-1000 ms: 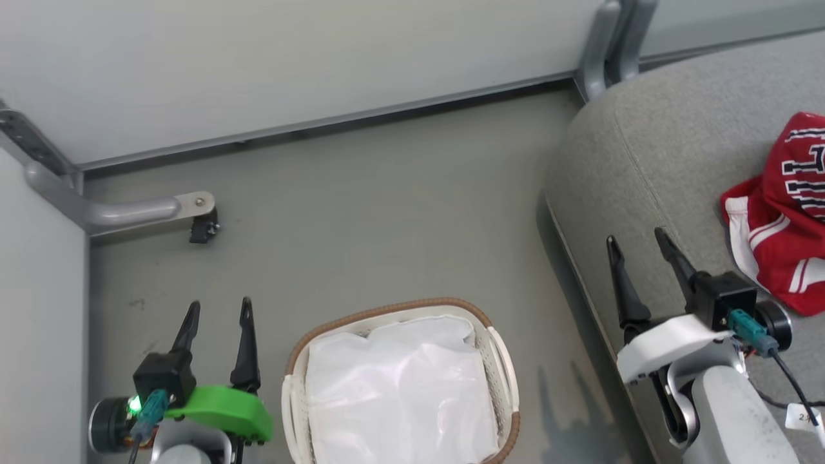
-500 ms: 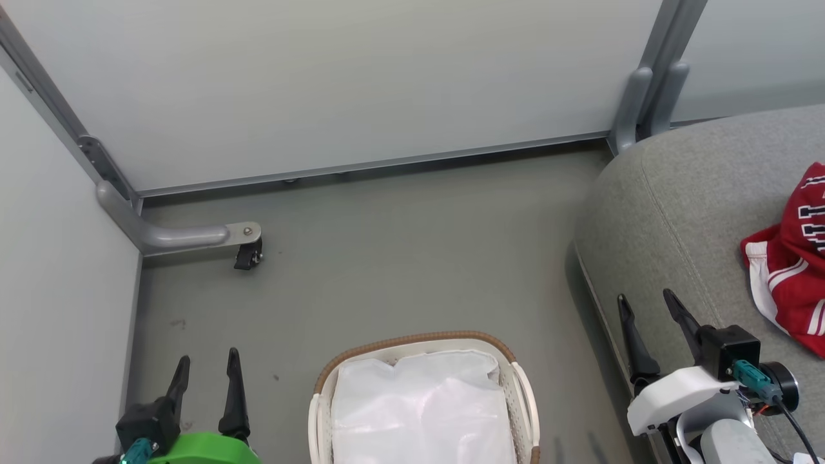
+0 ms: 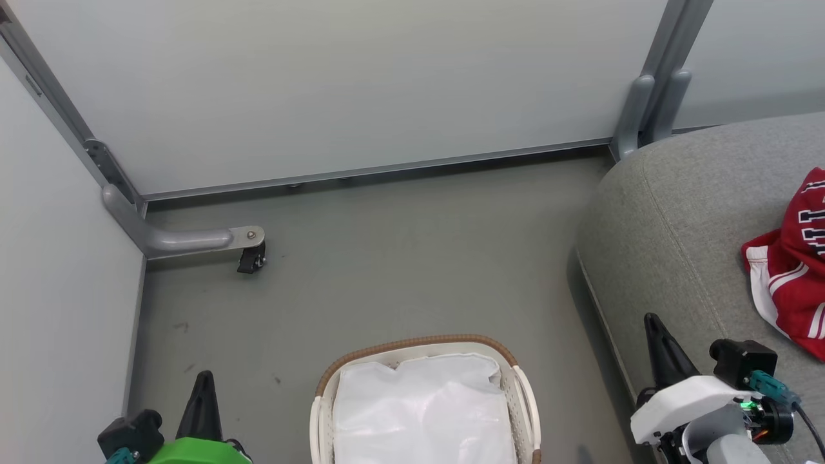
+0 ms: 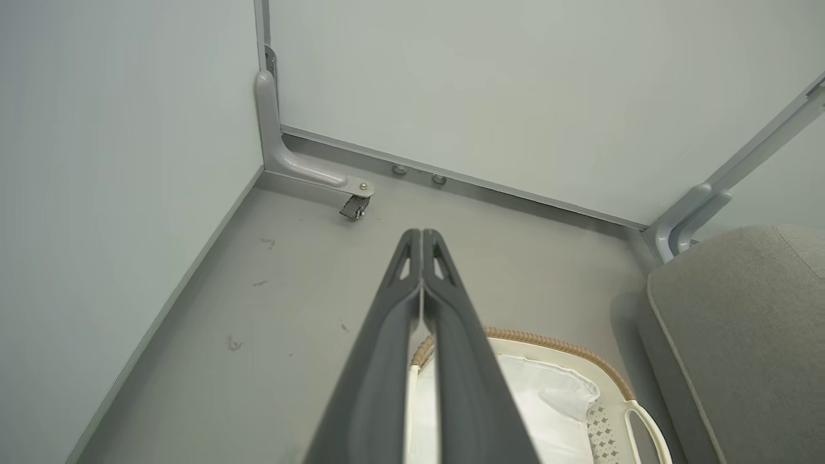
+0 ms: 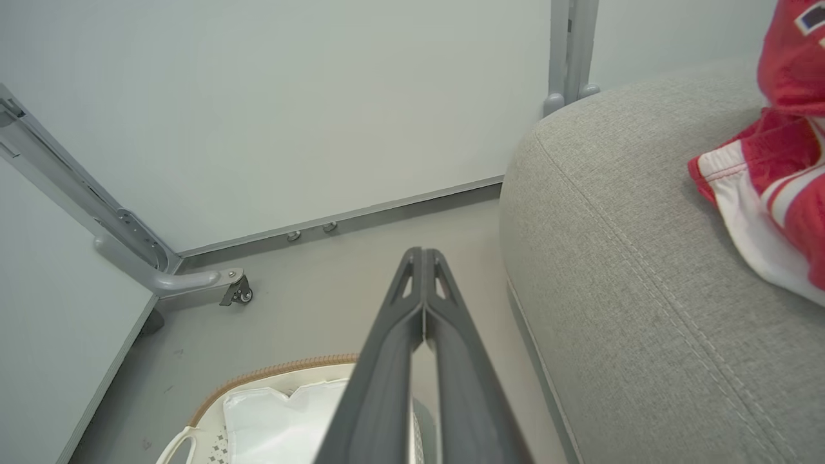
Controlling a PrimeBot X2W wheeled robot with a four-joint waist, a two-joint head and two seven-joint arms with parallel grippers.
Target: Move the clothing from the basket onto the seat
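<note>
Evidently finished: your red sports clothing lies on the grey fabric seat, so left gripper and right gripper rest clenched, empty.

Seat grey woven cloth, matt; basket perforated white plastic, woven rim; clothing red cloth.

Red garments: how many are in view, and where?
2. The striped shorts and the lettered jersey overlapping them both lie on the grey seat, partly cut off at the frame edge. The basket holds a white liner; anything under it is hidden.
</note>
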